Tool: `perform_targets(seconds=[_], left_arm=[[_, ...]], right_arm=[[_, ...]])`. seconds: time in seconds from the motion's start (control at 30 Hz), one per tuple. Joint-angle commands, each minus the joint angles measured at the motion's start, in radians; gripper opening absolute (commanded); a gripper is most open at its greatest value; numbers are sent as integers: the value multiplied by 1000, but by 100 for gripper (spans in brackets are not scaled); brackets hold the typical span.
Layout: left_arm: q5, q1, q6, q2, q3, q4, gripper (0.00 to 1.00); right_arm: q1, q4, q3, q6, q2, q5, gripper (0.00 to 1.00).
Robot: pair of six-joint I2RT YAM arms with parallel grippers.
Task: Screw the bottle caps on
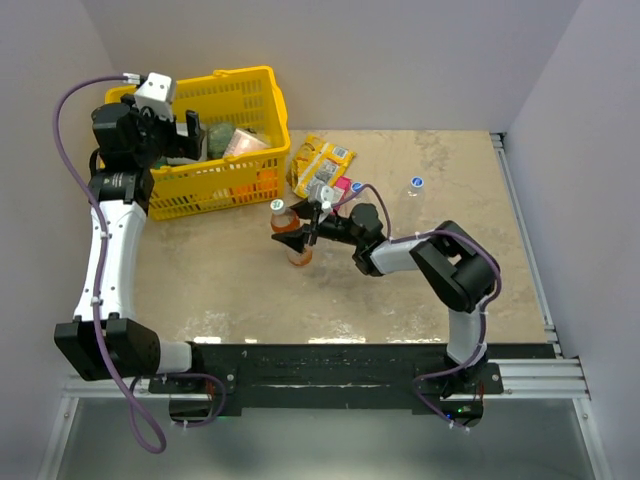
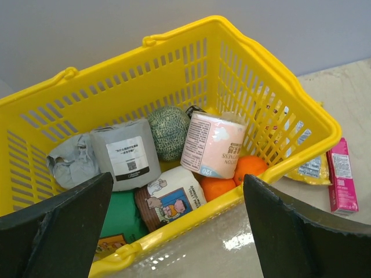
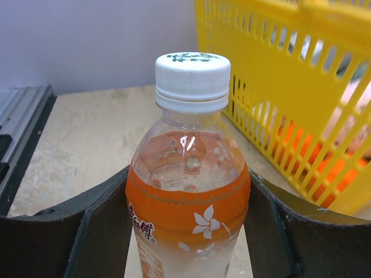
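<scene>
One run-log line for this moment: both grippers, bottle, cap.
right gripper: shut on orange bottle, upright | white cap: sits on bottle neck | left gripper: open, above yellow basket, holding nothing

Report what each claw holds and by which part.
Right claw grips the orange drink bottle by its labelled body, below the cap. Left claw is open by the basket, holding nothing.

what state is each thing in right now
orange bottle, upright, gripped at its sides
white cap, on the bottle neck; tightness unclear
right end effector, closed on the orange bottle
yellow basket, upright, holding groceries
left end effector, open, empty, above the yellow basket
</scene>
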Motion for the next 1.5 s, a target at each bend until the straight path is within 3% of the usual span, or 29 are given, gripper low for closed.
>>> perform_targets(seconds=[0.0,0.37,0.63,0.77,1.2,1.23,1.47], left_arm=[[13,3,69,16,38,-6,100],[-24,-40,105,59,32,-10,100],[-6,-82,93,76,27,5,100],[-10,-96,93,59,6,5,100],[-44,-169,127,76,6,2,100],[-47,-180,130,75,4,2,100],[-78,-188,145,66,1,-15,100]], right_arm=[[-3,466,13,35,41,60,43],[-5,539,25,-2,126,100,44],[-3,539,-33,-82,80,74,48],[-5,539,-82,-106,54,100,63],[4,539,-197,-191,-11,148,77],[3,539,-199,-191,-12,149,82],[-3,537,-185,-186,-2,151,86]])
